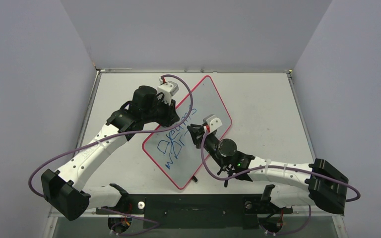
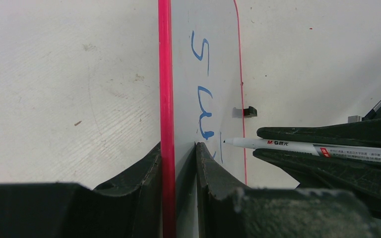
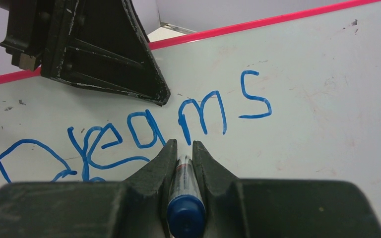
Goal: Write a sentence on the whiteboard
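Observation:
The whiteboard (image 1: 201, 101), white with a thin red rim (image 2: 164, 74), is held up, tilted, over the middle of the table. Blue writing, the sentence (image 1: 172, 141), runs in uneven lines on its near half; the right wrist view reads "Dreams" (image 3: 144, 126). My left gripper (image 2: 177, 146) is shut on the board's red-rimmed edge, one finger on each face (image 1: 171, 118). My right gripper (image 3: 184, 144) is shut on a white marker with a blue end (image 3: 185, 210). The marker tip (image 2: 225, 142) points at the board beside the writing (image 1: 194, 133); contact is unclear.
A small black clip (image 2: 249, 111) sticks out from the board's near right rim. The grey table (image 1: 263, 109) is fenced by a raised metal edge and grey walls on three sides. Purple cables loop above both arms.

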`<state>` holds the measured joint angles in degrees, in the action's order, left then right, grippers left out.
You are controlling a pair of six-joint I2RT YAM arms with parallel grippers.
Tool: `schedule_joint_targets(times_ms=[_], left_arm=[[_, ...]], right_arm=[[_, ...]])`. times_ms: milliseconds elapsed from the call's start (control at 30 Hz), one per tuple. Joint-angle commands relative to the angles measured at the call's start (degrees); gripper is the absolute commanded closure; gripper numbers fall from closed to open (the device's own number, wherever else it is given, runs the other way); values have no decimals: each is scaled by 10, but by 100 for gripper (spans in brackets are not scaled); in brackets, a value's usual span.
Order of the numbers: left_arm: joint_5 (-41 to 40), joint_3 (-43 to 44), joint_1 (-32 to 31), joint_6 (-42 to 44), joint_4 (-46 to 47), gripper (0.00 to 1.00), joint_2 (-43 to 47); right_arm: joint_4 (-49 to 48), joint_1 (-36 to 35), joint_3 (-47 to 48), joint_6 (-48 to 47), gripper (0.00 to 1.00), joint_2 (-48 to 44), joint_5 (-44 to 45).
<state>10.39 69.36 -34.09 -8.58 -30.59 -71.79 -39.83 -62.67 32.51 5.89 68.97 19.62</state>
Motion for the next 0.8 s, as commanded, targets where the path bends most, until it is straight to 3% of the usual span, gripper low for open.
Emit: schedule_joint_targets(times_ms=[0,767], left_arm=[[-56,5,3,57,58,100,19],[-55,5,2,56,58,100,18]], right_arm=[[-21,-1,31,9,100,12,-12],[4,-11,-34,73,100,-1,-10]])
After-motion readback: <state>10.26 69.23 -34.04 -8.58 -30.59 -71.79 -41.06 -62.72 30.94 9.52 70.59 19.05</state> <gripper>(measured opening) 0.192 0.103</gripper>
